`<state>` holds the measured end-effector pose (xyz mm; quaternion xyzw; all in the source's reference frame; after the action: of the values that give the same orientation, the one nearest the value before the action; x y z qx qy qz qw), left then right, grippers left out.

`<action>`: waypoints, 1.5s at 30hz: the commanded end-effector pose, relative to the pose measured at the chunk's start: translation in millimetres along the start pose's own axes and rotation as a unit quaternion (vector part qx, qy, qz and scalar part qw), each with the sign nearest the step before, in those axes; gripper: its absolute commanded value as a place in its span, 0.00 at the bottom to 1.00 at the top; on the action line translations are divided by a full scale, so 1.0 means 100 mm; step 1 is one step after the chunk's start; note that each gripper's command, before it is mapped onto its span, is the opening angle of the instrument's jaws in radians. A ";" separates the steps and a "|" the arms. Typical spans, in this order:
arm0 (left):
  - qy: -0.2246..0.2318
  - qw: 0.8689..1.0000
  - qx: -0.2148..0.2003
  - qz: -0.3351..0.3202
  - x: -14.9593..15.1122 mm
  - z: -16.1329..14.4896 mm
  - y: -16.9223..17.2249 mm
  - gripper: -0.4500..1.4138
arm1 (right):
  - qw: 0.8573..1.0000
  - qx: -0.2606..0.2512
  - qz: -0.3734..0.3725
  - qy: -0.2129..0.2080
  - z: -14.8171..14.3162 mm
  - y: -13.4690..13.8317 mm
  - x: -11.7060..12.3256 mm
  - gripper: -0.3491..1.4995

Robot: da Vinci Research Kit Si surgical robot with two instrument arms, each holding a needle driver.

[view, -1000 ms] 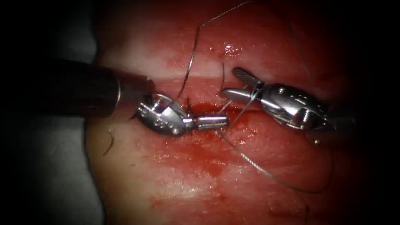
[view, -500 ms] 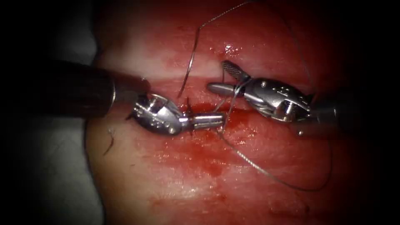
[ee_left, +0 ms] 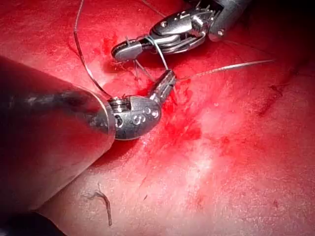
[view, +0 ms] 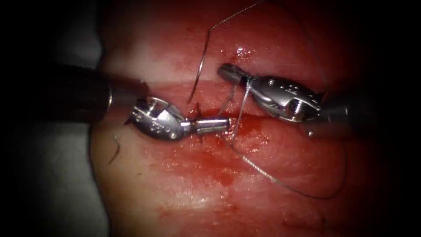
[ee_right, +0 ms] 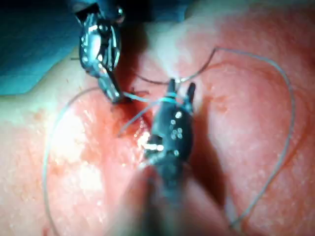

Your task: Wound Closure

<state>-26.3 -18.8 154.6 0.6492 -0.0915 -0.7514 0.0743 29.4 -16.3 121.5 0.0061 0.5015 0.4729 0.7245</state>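
The tissue [view: 197, 188] lies wet with red fluid [view: 223, 175] around the cut [view: 210, 113], and my left tool [view: 217, 126] rests along that cut with its jaws clenched on the thread [view: 280, 184]. My right tool [view: 230, 72] hovers just above the cut's right part with thread looped over its jaws (I cannot tell whether they are parted or closed), having moved up and leftward over the last second. I cannot make out the needle; a cut end of thread [view: 115, 151] lies at the left.
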 end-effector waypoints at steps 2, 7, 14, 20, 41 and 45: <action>0.000 1.000 0.000 -0.008 -0.003 0.001 0.007 0.00 | 0.999 -0.035 -0.002 -0.007 -0.003 -0.016 -0.011 0.00; -0.008 0.999 0.005 -0.050 -0.001 -0.011 -0.008 0.00 | 0.996 -0.068 -0.053 -0.013 -0.014 -0.035 -0.016 0.00; -0.021 0.997 0.019 -0.075 0.001 -0.026 -0.042 0.00 | 0.990 -0.103 -0.100 0.003 -0.032 -0.067 -0.027 0.00; -0.038 0.994 0.030 -0.094 -0.004 -0.035 -0.091 0.00 | 0.986 -0.110 -0.121 0.019 -0.048 -0.085 -0.033 0.00; -0.088 0.993 0.051 -0.053 -0.041 -0.007 -0.219 0.00 | 0.984 -0.087 -0.157 -0.016 -0.091 -0.133 -0.078 0.00; -0.100 0.992 0.061 -0.043 -0.051 -0.009 -0.249 0.00 | 0.983 -0.081 -0.164 -0.017 -0.099 -0.142 -0.081 0.00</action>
<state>-23.9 7.3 152.9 0.5754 -0.1195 -0.8091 -0.0092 30.9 -33.2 115.2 -0.1285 0.4445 0.3857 0.7982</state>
